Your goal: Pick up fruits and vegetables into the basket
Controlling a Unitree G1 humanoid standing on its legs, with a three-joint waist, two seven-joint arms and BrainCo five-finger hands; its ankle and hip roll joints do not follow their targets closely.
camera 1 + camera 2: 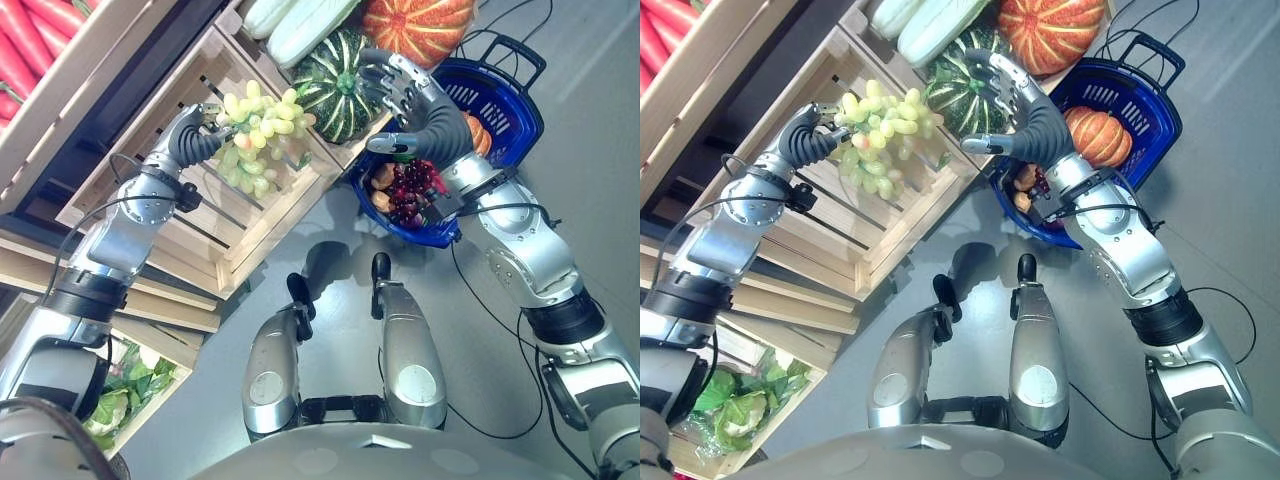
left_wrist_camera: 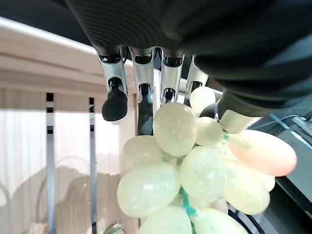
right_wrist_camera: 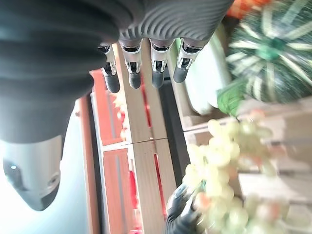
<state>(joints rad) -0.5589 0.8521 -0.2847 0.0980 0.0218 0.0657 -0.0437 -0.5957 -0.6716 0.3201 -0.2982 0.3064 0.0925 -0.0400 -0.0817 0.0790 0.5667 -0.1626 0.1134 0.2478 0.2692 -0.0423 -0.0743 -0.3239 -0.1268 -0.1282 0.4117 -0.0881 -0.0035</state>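
Holding a bunch of green grapes (image 1: 255,135), the left hand (image 1: 200,130) has its fingers (image 2: 115,100) and thumb curled round the top of the cluster, as its wrist view shows. Bunch hangs lifted over the open slatted wooden crate (image 1: 215,215), long axis running from the hand down toward the crate's inside, berries spreading wider away from the grip. One berry near the thumb shows a pinkish blush; a green stem runs through the middle of the cluster.

Right hand (image 1: 400,85) is raised just beside the grapes, fingers straight and spread, holding nothing. It sits in front of a dark green striped squash (image 1: 335,95) that rests in the next crate, near an orange pumpkin (image 1: 418,25) and pale white gourds (image 1: 300,25).

Blue basket (image 1: 500,95) stands on the grey floor to the right of the crates, partly behind the right forearm. Inside it: a small orange pumpkin (image 1: 1098,135), dark red grapes (image 1: 415,190) and some brownish items I cannot identify.

Red long vegetables (image 1: 40,30) lie in the far upper-left crate; leafy greens (image 1: 740,400) in a low crate at lower left.

No legible writing or labels on any item.
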